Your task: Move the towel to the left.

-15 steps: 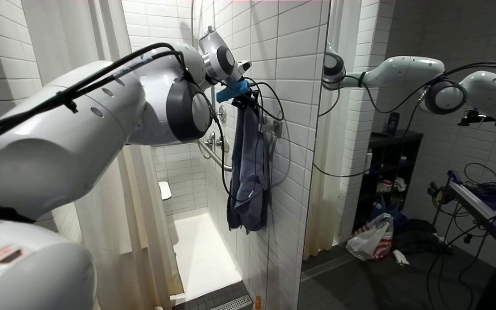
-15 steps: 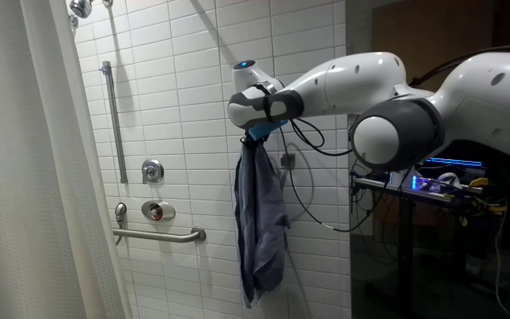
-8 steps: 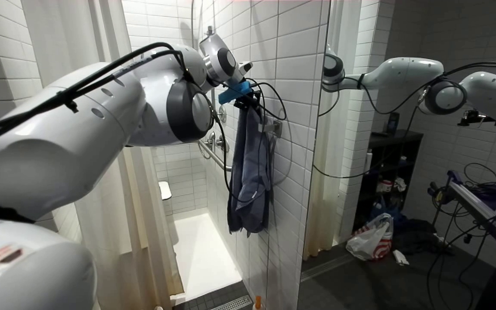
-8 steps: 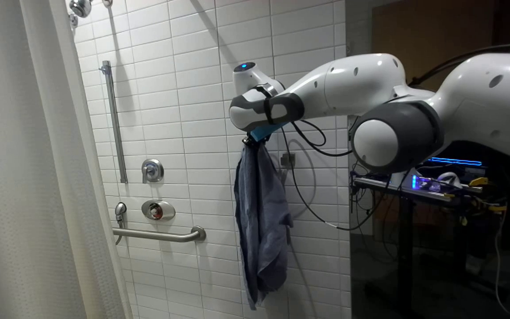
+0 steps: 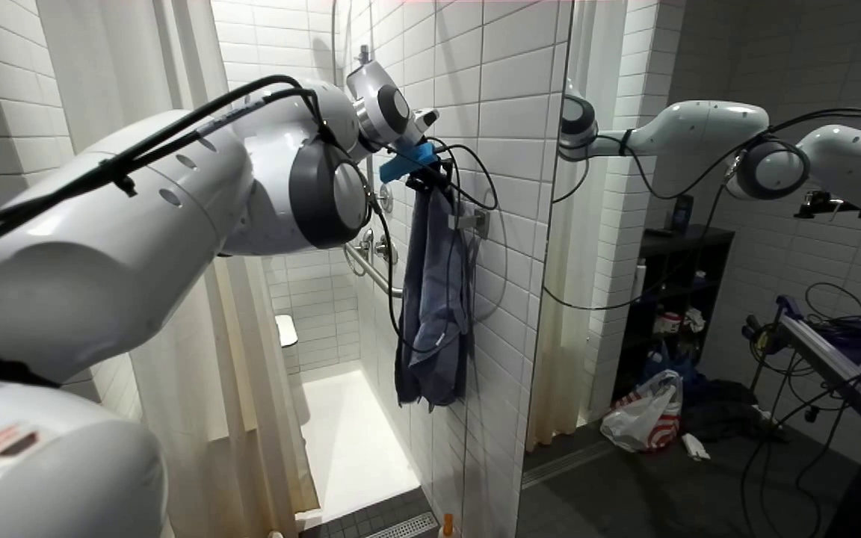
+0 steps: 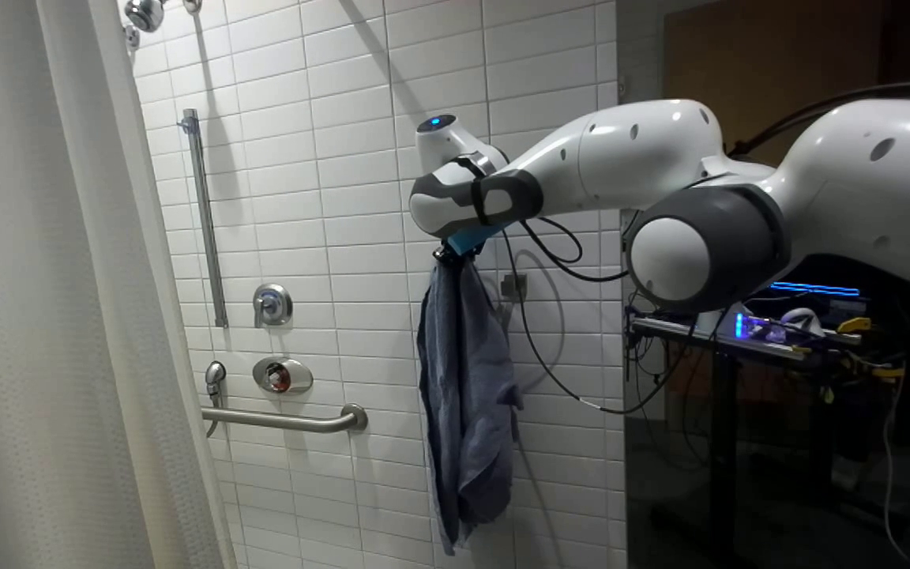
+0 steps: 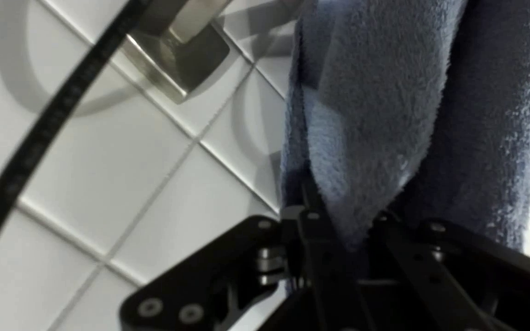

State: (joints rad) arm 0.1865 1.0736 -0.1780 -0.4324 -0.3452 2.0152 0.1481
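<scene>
The towel point(image 6: 467, 411), blue-grey and limp, hangs in long folds along the white tiled wall in both exterior views. My gripper point(image 6: 457, 254) points down at its top end, and the cloth falls straight from there. In the wrist view the towel point(image 7: 380, 101) narrows to a bunched point between the two dark fingers of my gripper point(image 7: 345, 223), which is shut on it. The fingertips themselves are buried in the cloth. An exterior view shows the towel point(image 5: 434, 299) just beside a square metal wall hook point(image 5: 469, 222). Whether anything behind the cloth supports it is hidden.
The same metal hook point(image 7: 182, 55) stands close to the towel in the wrist view. Left of the towel are a grab bar point(image 6: 285, 419) and shower valves point(image 6: 272, 304). A cream shower curtain point(image 6: 52, 316) hangs further left. Black cables point(image 6: 558, 367) loop beside the gripper; a mirror edge point(image 5: 550, 246) is nearby.
Over the last second my gripper and the towel have sunk slightly and shifted a little to the right in both exterior views. The arm's elbow has dropped a bit. The hold looks unchanged.
</scene>
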